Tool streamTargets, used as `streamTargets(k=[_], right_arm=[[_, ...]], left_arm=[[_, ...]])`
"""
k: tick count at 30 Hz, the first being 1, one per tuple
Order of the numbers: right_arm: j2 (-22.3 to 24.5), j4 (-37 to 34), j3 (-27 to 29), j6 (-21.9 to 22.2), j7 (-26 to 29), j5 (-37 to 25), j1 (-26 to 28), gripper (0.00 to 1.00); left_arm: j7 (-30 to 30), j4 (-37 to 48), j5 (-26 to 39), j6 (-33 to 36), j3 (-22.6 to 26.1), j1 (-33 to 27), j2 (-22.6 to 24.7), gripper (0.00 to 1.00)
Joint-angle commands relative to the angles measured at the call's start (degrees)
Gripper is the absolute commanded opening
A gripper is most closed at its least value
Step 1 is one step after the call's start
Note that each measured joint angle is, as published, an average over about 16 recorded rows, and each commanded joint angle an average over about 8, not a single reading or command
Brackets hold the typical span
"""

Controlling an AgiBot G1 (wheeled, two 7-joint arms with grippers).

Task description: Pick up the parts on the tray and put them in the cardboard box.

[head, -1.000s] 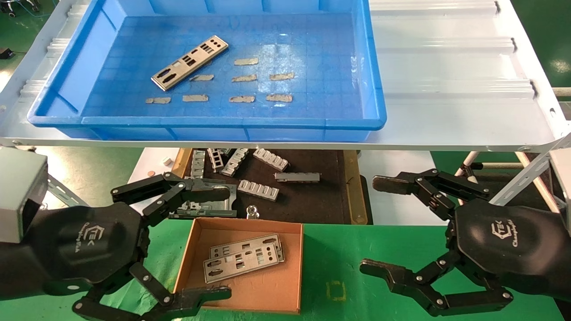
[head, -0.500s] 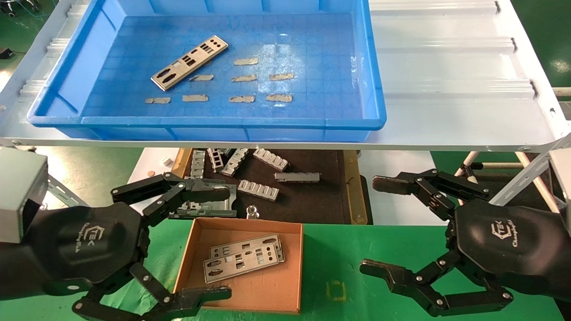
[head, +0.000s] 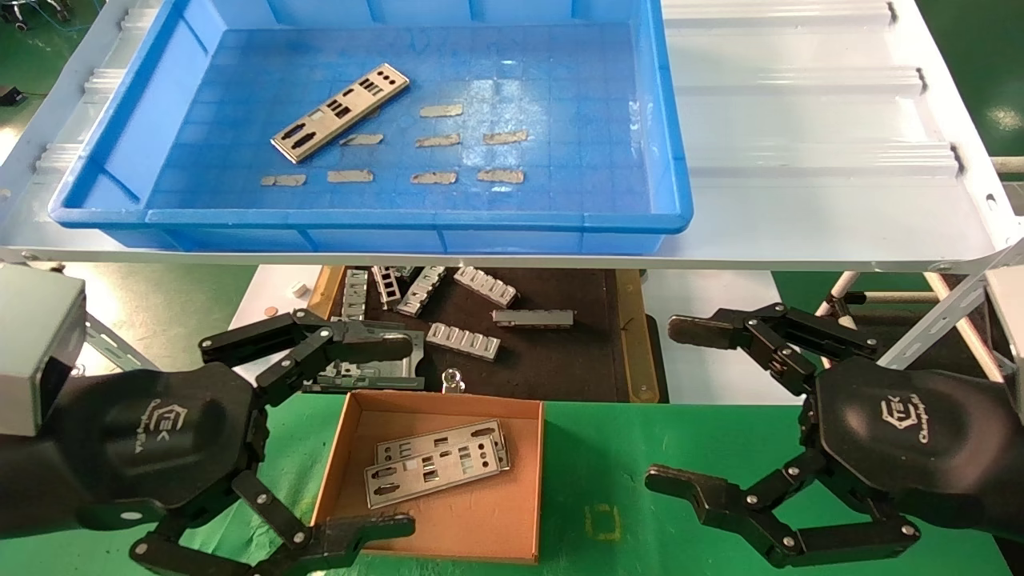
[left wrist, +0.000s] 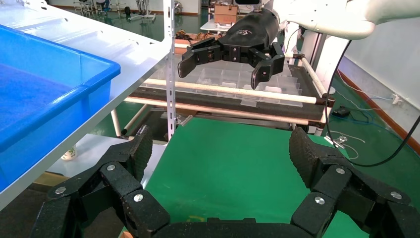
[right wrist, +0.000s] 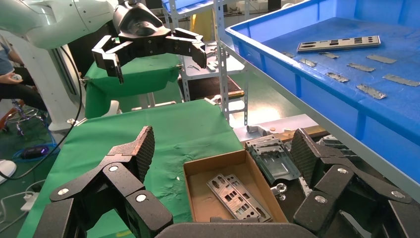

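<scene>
Honestly, nothing had changed over the last second: both my arms hung exactly where they had been, and no part had moved. Nearest to me, my left gripper (head: 320, 436) hovered just beside the left wall of the cardboard box (head: 524, 480), fingers spread wide and holding nothing. My right gripper (head: 724, 408) waited well off to the right over the green cloth (head: 608, 448), also spread wide and empty.

Inside the box lay two parts (head: 436, 462), overlapping and flat on the floor of it, so I judged those deliveries done and the left hand simply paused after a release.

Beyond the box, on the dark mat (head: 560, 360), sat the ribbed grey brackets (head: 464, 340), which were none of my concern.

Farther still, up on the white shelf (head: 800, 160), the tray (head: 400, 220) held one last plate (head: 340, 112), lying at a slant in its far left area. Small grey strips (head: 436, 178) were scattered near it, and those were to stay.

Since all stood still, I took the task as nearly finished: one plate left. The reach would have to clear the tray's raised rim, and a thin plate flat on the grid floor would be awkward to lift by an edge.
</scene>
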Motion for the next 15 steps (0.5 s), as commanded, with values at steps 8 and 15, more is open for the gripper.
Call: streamTargets(k=[8,15], right_arm=[[0.0,0.0,0.0,0.0,0.0,0.0,0.0,1.00],[0.0,0.0,0.0,0.0,0.0,0.0,0.0,1.00]], left_arm=[[0.0,0.0,0.0,0.0,0.0,0.0,0.0,1.00],[0.0,0.0,0.0,0.0,0.0,0.0,0.0,1.00]])
